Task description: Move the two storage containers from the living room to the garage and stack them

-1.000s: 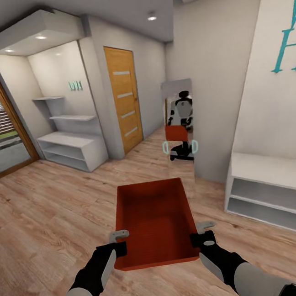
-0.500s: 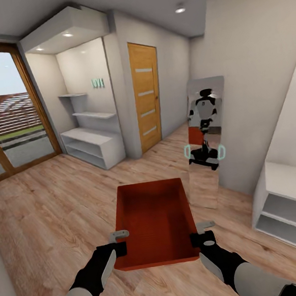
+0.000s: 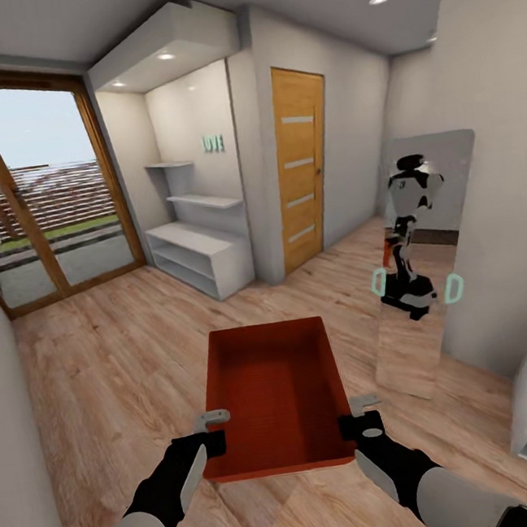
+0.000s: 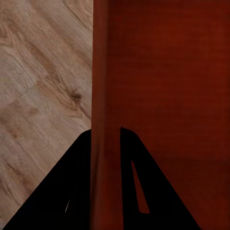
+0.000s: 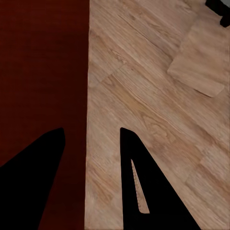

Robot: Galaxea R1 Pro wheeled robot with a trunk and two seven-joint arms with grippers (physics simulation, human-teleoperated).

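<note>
Pale wood-plank floor (image 3: 88, 373) runs through a hallway with white walls; glass garden doors (image 3: 44, 206) stand at about ten o'clock, white shelves (image 3: 201, 254) near eleven, an orange-brown wooden door (image 3: 302, 173) at roughly twelve to one, and a tall mirror (image 3: 425, 278) at two o'clock shows the robot's reflection.

One red-orange bin (image 3: 274, 393) is carried straight ahead at twelve o'clock, clear of the floor, open top up and empty. The left gripper (image 3: 211, 431) sits at the near left corner of the bin, and in the left wrist view its fingers (image 4: 139, 191) straddle the side wall (image 4: 105, 96), one outside and one inside, clamped on it. The right gripper (image 3: 361, 416) is at the near right corner; in the right wrist view its fingers (image 5: 139, 182) bracket the bin's right edge (image 5: 43, 72) with a visible gap, so I cannot tell whether it pinches the wall.

By its look the bin is stiff, thin-walled plastic, light when empty, with smooth sides that could slip in a pinch. Holding both long walls near the rim seems sound, since one-sided holds would let it tilt. Keeping it level matters for the later stacking.
</note>
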